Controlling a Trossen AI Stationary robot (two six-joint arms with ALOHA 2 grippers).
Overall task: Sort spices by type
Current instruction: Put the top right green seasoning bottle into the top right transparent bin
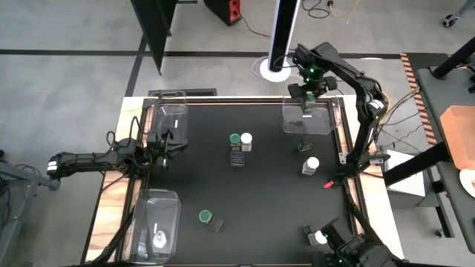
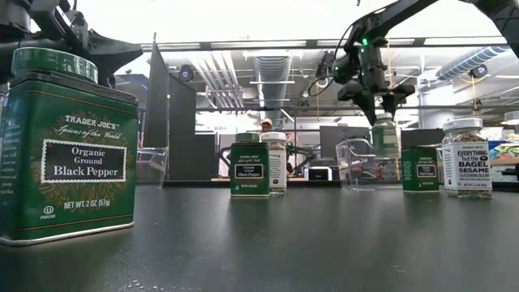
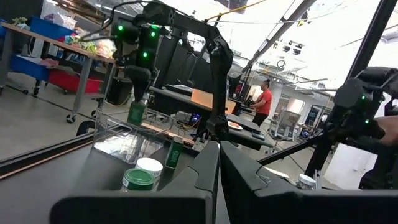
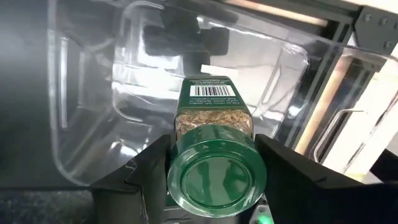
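A black-pepper tin (image 2: 66, 146) is seen nearest. Mid-table, a green-lidded jar (image 1: 235, 140) is set touching a white-lidded one (image 1: 246, 139). The left gripper (image 1: 165, 139), jaws closed empty, is parked at the left. Farthest, a green-lidded jar (image 4: 213, 158) is clamped by the right gripper (image 1: 306, 95) above a tray (image 1: 324, 122).

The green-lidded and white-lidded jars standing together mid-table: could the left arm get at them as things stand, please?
Probably yes. The pair of jars stands close against a black-pepper tin, but the left end effector, shut and empty, has nothing between it and them.
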